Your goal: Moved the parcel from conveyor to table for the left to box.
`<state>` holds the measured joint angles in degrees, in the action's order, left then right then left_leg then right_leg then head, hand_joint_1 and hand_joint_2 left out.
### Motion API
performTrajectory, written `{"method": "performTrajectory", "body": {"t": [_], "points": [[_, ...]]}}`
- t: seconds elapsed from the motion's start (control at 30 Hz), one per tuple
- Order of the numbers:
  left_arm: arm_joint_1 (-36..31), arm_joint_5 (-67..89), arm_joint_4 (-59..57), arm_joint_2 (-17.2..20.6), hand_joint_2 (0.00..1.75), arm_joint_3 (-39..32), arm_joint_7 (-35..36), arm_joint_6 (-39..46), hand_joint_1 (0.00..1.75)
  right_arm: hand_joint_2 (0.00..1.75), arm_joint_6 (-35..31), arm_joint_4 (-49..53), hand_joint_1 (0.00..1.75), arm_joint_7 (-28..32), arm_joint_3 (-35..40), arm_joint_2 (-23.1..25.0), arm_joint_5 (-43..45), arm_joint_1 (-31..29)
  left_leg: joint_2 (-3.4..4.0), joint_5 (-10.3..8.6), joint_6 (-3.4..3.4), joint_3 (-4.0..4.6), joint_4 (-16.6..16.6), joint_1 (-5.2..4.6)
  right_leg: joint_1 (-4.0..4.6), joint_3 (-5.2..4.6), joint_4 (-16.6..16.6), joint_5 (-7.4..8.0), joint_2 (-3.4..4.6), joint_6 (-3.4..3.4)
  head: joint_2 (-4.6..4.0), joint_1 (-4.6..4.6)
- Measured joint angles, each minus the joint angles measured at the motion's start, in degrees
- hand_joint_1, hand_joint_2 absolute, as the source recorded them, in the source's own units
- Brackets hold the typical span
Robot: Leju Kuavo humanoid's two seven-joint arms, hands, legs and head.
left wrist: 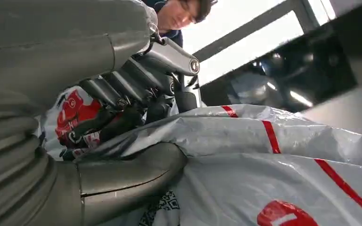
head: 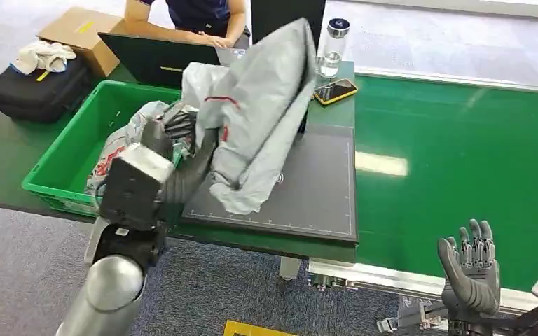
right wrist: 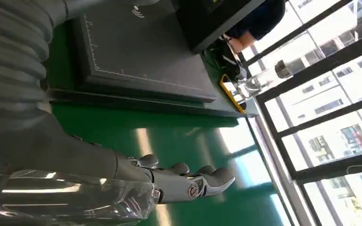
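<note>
Head view takes in the green conveyor [head: 462, 161] at the right and the worktop [head: 14, 147] with its dark mat [head: 308, 189] and green bin [head: 77, 143]. Over the mat's near-left part the grey parcel [head: 259, 105] is lifted – long axis slanting from near the left hand [head: 175, 136] up and away. That hand grips its lower end. Best to swing it left and lower it flat into the bin without snagging the rim. Low at the conveyor's near edge, the right hand [head: 471, 269] is empty, fingers apart.

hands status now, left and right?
Left hand: holding the grey parcel above the black mat.
Right hand: open, empty.
</note>
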<state>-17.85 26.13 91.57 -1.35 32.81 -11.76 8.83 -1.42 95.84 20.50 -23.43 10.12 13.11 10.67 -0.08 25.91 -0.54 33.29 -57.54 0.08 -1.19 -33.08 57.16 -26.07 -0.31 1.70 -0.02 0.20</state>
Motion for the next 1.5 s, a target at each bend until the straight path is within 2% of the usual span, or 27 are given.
{"method": "performTrajectory", "body": {"t": [0.23,0.4,0.83,1.1,1.27,1.5], "points": [[8.52,-7.14,5.56,-0.37,1.75,-7.60,-2.75,-0.15,1.75,1.75,-0.37,1.99,0.00,-0.81,0.13,1.55,-0.85,0.50,0.00,0.02,0.03,-0.01,0.01,0.01,0.02,-0.01,0.00,-0.02,0.00,-0.02,0.00,-0.02],[10.76,-8.10,6.02,-0.85,1.75,-12.59,-3.71,-0.52,1.75,1.75,0.44,2.99,0.00,-1.09,0.11,2.29,-1.22,0.72,0.00,0.02,0.03,-0.03,0.01,0.01,0.01,0.01,0.00,-0.01,0.00,-0.02,0.00,-0.02],[11.65,-8.80,6.04,-1.27,1.75,-15.24,-3.89,-0.79,1.75,1.75,0.50,3.45,0.00,-1.14,0.11,2.80,-1.29,0.87,-0.01,0.02,0.03,-0.03,0.00,0.01,0.01,0.02,0.00,-0.01,0.00,-0.01,0.00,-0.02],[12.51,-22.69,6.24,-2.69,1.75,-20.29,-5.79,-6.70,1.75,1.75,3.89,3.43,0.00,-1.88,0.24,2.88,-1.42,1.16,-0.01,0.02,0.03,-0.03,0.00,0.01,0.01,0.03,0.00,-0.01,0.00,-0.01,0.00,0.02],[13.29,-23.40,6.17,-4.13,1.75,-23.35,-4.08,-6.33,1.75,1.75,6.93,3.43,0.00,-2.43,3.24,2.86,-2.78,1.39,0.00,0.02,0.03,-0.03,0.01,0.01,0.01,0.02,0.00,-0.01,0.00,-0.01,0.00,0.00],[12.76,-23.07,3.46,-4.96,1.75,-28.31,-2.51,-4.50,1.75,1.75,7.10,3.43,0.00,-2.38,8.13,2.32,-3.98,1.34,0.00,0.02,0.03,-0.04,0.00,0.02,0.02,0.03,0.00,-0.01,0.00,-0.02,0.00,0.00]]}}
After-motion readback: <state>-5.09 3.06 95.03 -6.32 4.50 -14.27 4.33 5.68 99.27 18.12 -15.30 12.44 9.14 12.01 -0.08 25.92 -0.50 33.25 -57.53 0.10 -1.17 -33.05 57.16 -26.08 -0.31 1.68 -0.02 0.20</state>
